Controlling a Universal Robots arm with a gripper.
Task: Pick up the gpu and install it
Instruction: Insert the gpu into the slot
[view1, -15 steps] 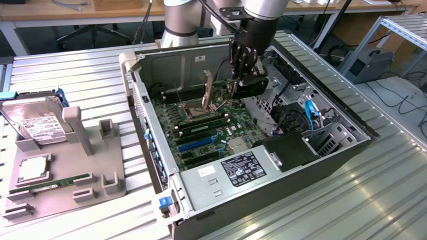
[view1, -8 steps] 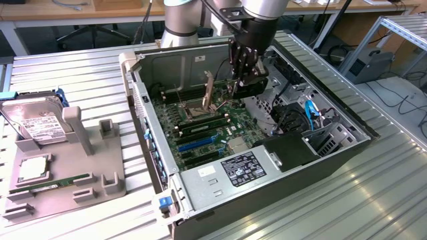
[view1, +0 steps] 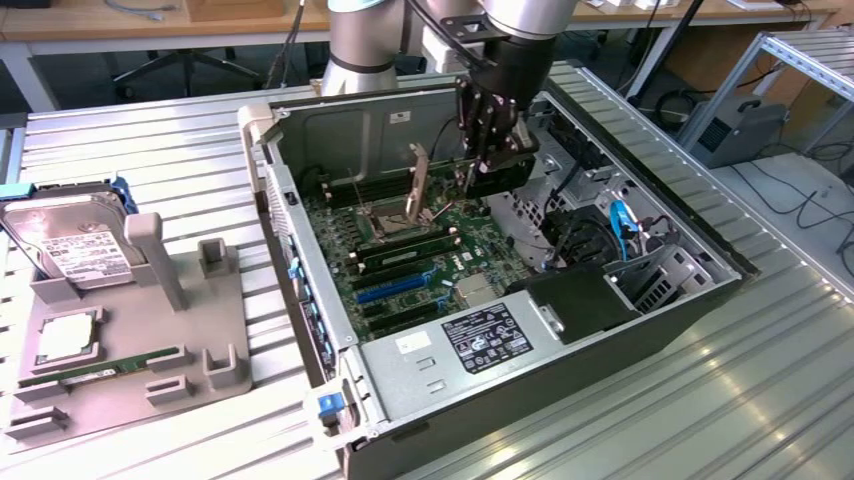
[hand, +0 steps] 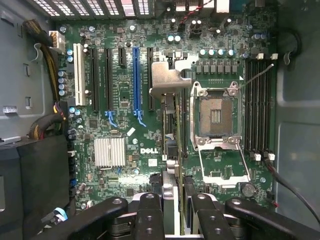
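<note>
**Holding the gpu (hand: 171, 145) over the motherboard (view1: 400, 270)**

At the exterior view's left, on the ribbed metal tabletop (view1: 160, 140): a grey fixture tray (view1: 200, 345). Carries three parts:
- the boxy hard drive (view1: 74, 250), propped in a holder at the far end
- a square processor chip (view1: 67, 340), lying flat
- the narrow green memory stick (view1: 107, 363), lying in its cradle just beside the chip

In the middle: the open computer case (view1: 334, 130), lying on its side with the motherboard facing up. Reaching down into it from above, the fingers (view1: 483, 125). In the wrist view, clamped on both flat faces of the gpu, with the thin black card edge-on between one pad (hand: 149, 215) and the other.

Position of the card:
- Hangs inside the case, over the strip of board between a black expansion slot (hand: 150, 80) and the open processor socket (hand: 215, 116).
- Sits apart from the blue slot (hand: 136, 82).
- Shows its silvery end bracket (hand: 169, 80) toward the rear of the case.
- Contact with the board: cannot be told.

At the exterior view's right, inside the case: a blue cable (view1: 618, 225), a black shroud (view1: 581, 300) and a metal drive cage (view1: 661, 280).
</note>
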